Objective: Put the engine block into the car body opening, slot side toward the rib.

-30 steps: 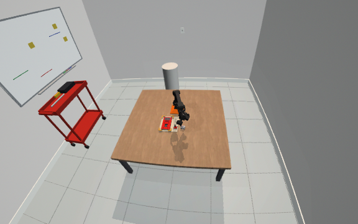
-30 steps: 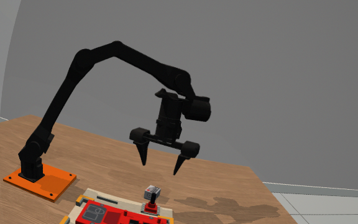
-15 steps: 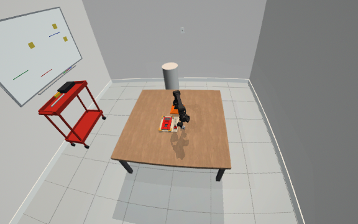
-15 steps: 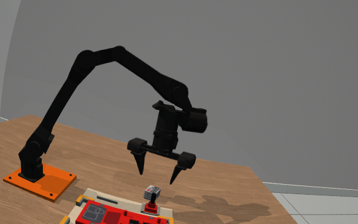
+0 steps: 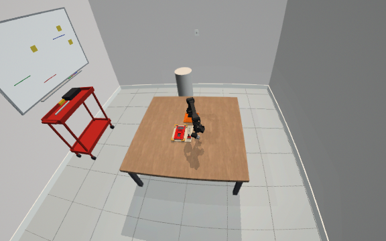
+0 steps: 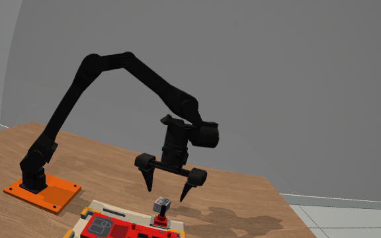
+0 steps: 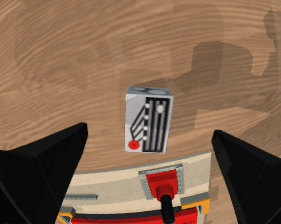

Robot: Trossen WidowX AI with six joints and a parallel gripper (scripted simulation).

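Note:
The engine block [image 6: 162, 203] [image 7: 149, 119] is a small grey block with black ribs and a red dot. It lies on the wooden table near a black post on a red stand [image 6: 161, 221] [image 7: 163, 183], just off the edge of a beige board [image 6: 124, 215] [image 7: 104, 185] [image 5: 183, 142]. The red car body [image 6: 111, 229] [image 5: 179, 132] lies on the same board beside the stand. My gripper [image 6: 165, 196] [image 7: 152, 133] [image 5: 196, 135] is open and empty. It points down just above the block, one finger on each side, touching nothing.
The arm stands on an orange base plate [image 6: 55, 195] [image 5: 187, 118] behind the board on the wooden table [image 5: 213, 157]. A grey cylinder [image 5: 183, 82] stands behind the table. A red cart [image 5: 76, 117] stands far off to the left.

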